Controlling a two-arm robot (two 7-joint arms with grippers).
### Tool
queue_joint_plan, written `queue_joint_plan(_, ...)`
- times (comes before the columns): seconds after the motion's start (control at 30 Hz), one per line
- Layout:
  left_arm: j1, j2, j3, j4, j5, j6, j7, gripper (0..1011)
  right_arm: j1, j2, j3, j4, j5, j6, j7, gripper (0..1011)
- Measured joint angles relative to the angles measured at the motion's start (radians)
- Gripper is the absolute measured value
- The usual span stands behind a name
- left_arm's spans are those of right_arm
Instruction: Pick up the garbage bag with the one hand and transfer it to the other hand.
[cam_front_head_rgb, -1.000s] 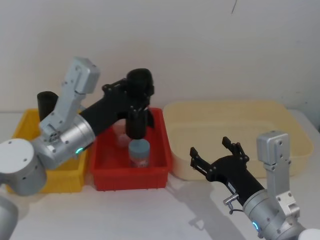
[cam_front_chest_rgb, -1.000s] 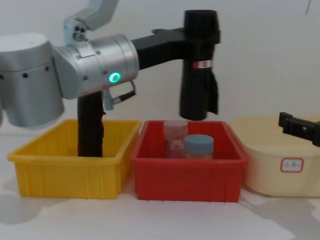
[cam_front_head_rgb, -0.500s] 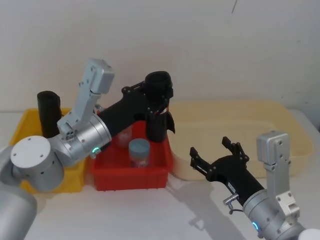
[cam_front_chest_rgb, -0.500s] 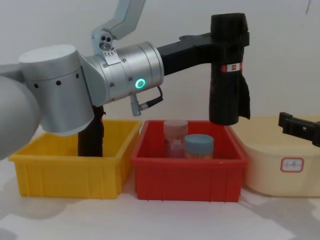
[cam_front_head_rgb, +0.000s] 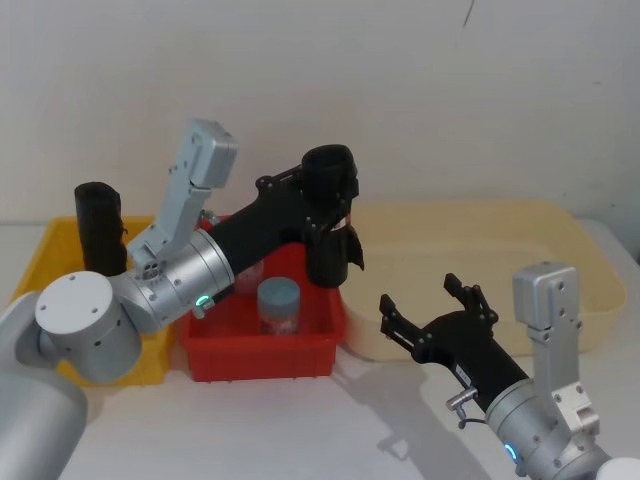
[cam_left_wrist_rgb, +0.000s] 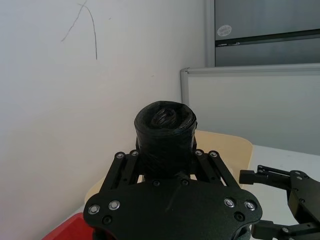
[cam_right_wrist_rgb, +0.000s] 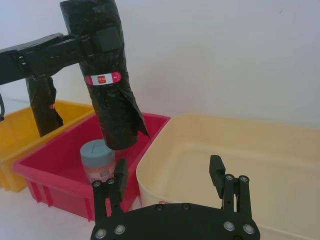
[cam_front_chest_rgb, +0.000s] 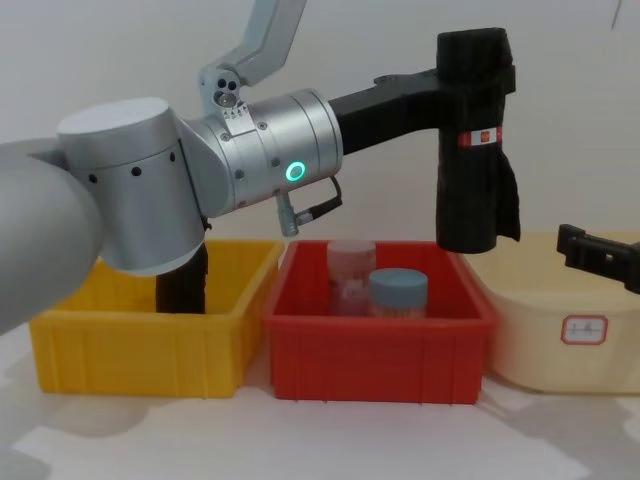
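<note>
My left claw (cam_front_chest_rgb: 470, 72) is clamped tight around the upper part of the garbage bag (cam_front_chest_rgb: 470, 190), one finger on each side of the roll. The red-and-white label band sits just below my grip. I hold the bag upright in the air, with its loose black flap hanging on the side toward the cream tub (cam_front_chest_rgb: 545, 350). Its lower end hangs above the right edge of the red bin (cam_front_chest_rgb: 370, 350), clear of the rim. In that bin, a blue-lidded jar (cam_front_chest_rgb: 398, 292) stands near the middle, with a clear pinkish jar (cam_front_chest_rgb: 350, 272) just behind it.

My right claw (cam_front_head_rgb: 425, 297) hovers low over the front right part of the table, in front of the tub's near wall. Its fingers are spread wide with nothing between them, and it is well apart from the bag.

At the table's left, the yellow bin (cam_front_chest_rgb: 140, 350) holds a second black roll (cam_front_head_rgb: 98, 225), standing upright at its back edge.
</note>
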Motion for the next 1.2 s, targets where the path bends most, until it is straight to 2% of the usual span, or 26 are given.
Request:
queue_joint_plan(0.47, -0.005, -0.006, 0.003, 0.014, -0.008, -0.004, -0.009, 403, 0.007, -0.004, -0.006, 0.003, -0.009, -0.012, 0.006, 1001)
queue_joint_plan(0.93, -0.007, -0.009, 0.004, 0.019, -0.011, -0.006, -0.012, 403, 0.066, -0.023, -0.06, 0.061, -0.07, -0.052, 0.039, 1002)
queue_joint_plan(1.2, -0.008, -0.009, 0.004, 0.02, -0.012, -0.006, -0.013, 403, 0.098, -0.038, -0.081, 0.111, -0.08, -0.07, 0.068, 1001)
